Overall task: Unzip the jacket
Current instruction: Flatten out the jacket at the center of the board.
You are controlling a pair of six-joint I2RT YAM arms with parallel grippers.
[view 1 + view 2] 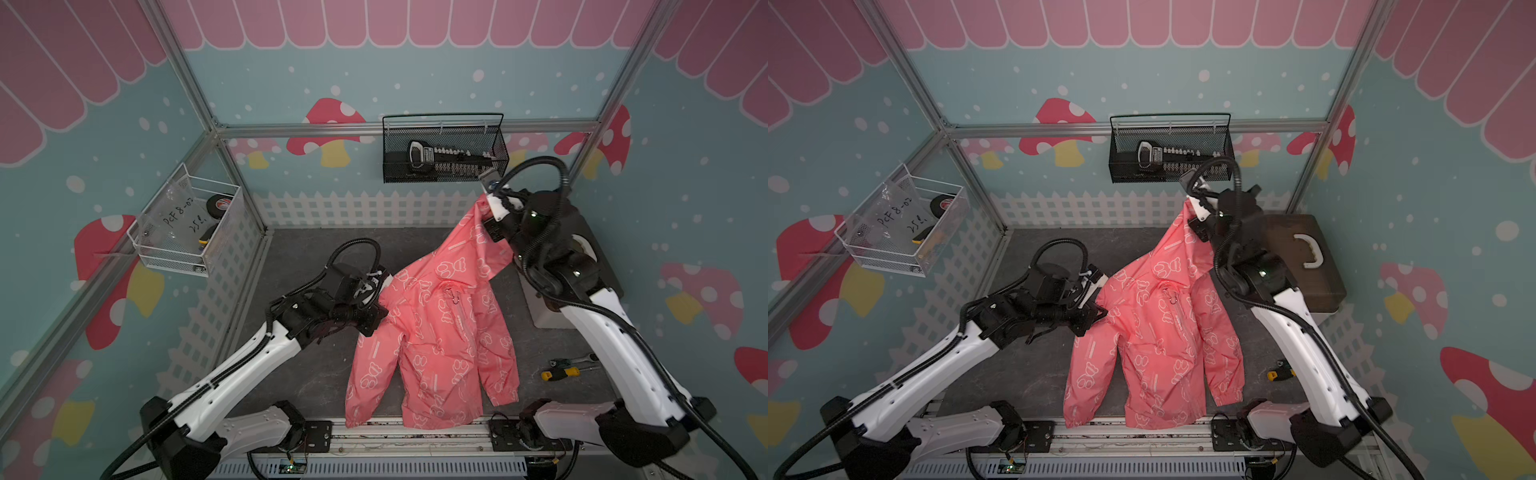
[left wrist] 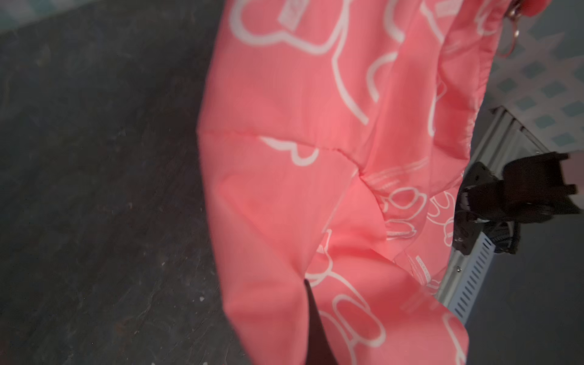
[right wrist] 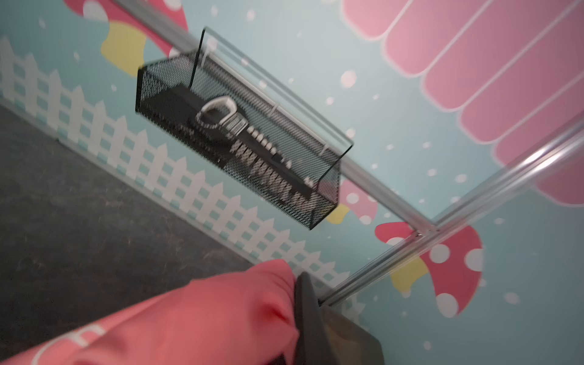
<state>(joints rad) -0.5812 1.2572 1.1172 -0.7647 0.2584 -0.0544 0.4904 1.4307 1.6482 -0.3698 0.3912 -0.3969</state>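
Black left end effector (image 1: pixel 381 311), out at 9 o'clock, is clamped shut on a shoulder of the small coral-pink hooded jacket (image 1: pixel 432 345) with white bear outlines. It's sprawled mid dark grey desk (image 1: pixel 316 374), hem at 6 o'clock, metal ring pull (image 1: pixel 454 296) up by the collar. Over at 1 o'clock the right end effector (image 1: pixel 486 212) pinches the hood, held up off the desk.
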